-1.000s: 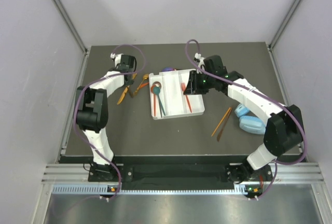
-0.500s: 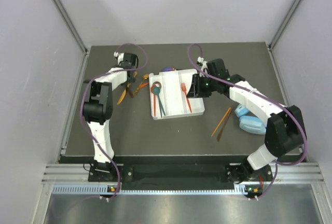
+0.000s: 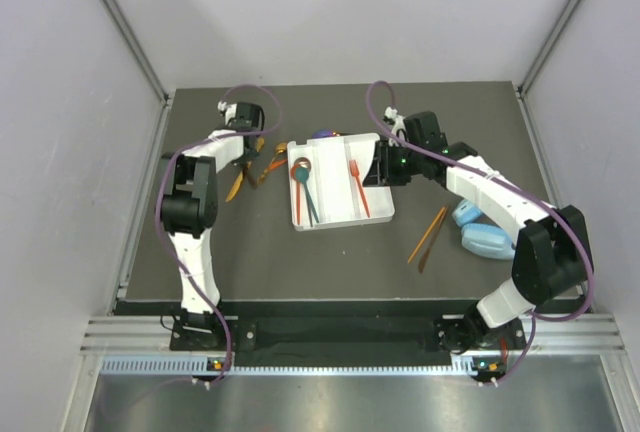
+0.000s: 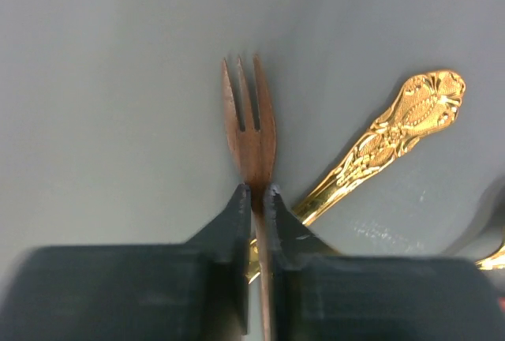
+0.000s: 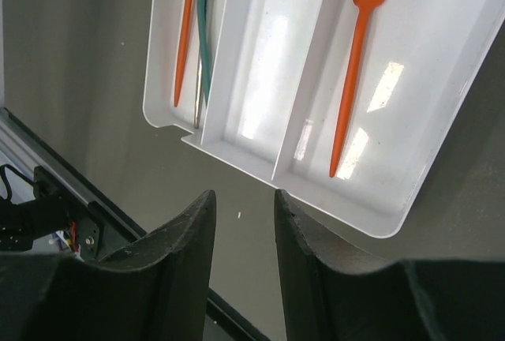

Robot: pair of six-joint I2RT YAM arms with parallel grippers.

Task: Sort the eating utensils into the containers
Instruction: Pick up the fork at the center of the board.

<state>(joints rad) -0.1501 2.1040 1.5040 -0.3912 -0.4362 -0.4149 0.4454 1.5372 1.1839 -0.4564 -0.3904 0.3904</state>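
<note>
The dark table (image 3: 260, 262) has a wide bare strip between the arm bases and the white tray (image 3: 332, 187). The light-blue headphones (image 3: 485, 237) sit near the table's right edge, to the right of the right gripper (image 5: 243, 203), with two orange sticks (image 3: 428, 237) just beside them.

The right gripper hangs over the tray's right edge. Its fingers are apart and hold nothing. Past its fingertips the tray's rounded near edge shows, with bare table on this side of it. An orange fork (image 5: 355, 65) lies in the compartment ahead and to the right. A teal spoon (image 5: 203, 9) and an orange utensil (image 5: 183, 49) lie together in the compartment to the left. The middle compartment is bare.

The left gripper (image 4: 256, 195) is squeezed tight on a brown fork (image 4: 248, 132). The prongs point away from it, over bare table. A gold handle (image 4: 394, 132) lies just to the right, and it runs under the right finger.
</note>
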